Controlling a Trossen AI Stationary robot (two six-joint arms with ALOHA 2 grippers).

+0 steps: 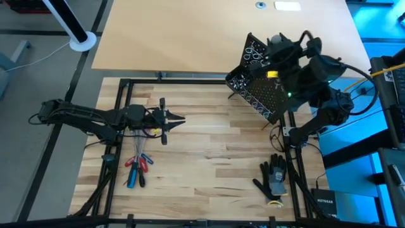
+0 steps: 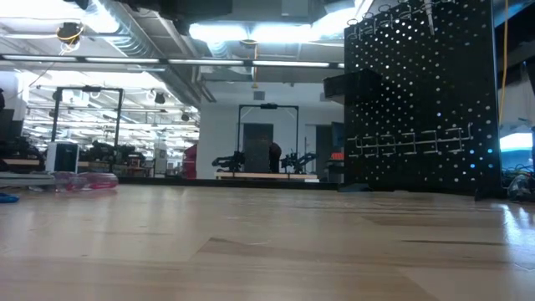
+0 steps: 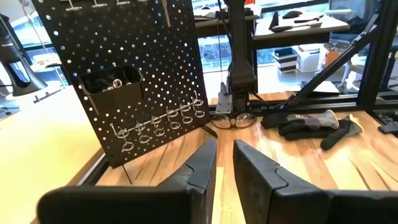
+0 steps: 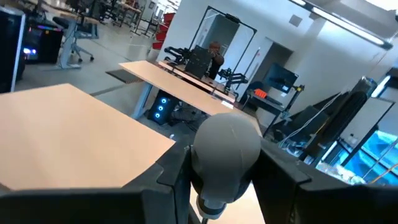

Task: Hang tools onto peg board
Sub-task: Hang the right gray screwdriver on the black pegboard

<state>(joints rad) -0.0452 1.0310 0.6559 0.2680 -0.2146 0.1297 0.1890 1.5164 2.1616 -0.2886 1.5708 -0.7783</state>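
The black peg board (image 1: pixel 256 88) (image 2: pixel 418 109) (image 3: pixel 137 81) stands on thin legs at the table's far right corner. It has a row of wire rings (image 3: pixel 161 121) and a small tray (image 3: pixel 115 87). My right gripper (image 4: pixel 225 171) hovers over the board's top edge (image 1: pixel 281 50), shut on a tool with a grey rounded handle. Several red, blue and black-handled tools (image 1: pixel 136 166) (image 2: pixel 84 180) lie on the table near the left edge. My left gripper (image 1: pixel 179 119) (image 3: pixel 224 158) hangs above the table, past those tools, pointing at the board, fingers nearly together and empty. My right gripper pinches the tool's grey rounded handle (image 4: pixel 225 146) between its two fingers, one on each side. The tool is lifted clear of the table. Its thin silver shaft (image 2: pixel 430 15) points down at the board's top edge.
A black-and-grey work glove (image 1: pixel 273 177) (image 3: pixel 311 121) lies by the table's right edge, near side. A black frame rail (image 1: pixel 190 80) runs round the tabletop. A second pale table (image 1: pixel 190 31) stands beyond the far edge. Bare wood lies between the tools and the board.
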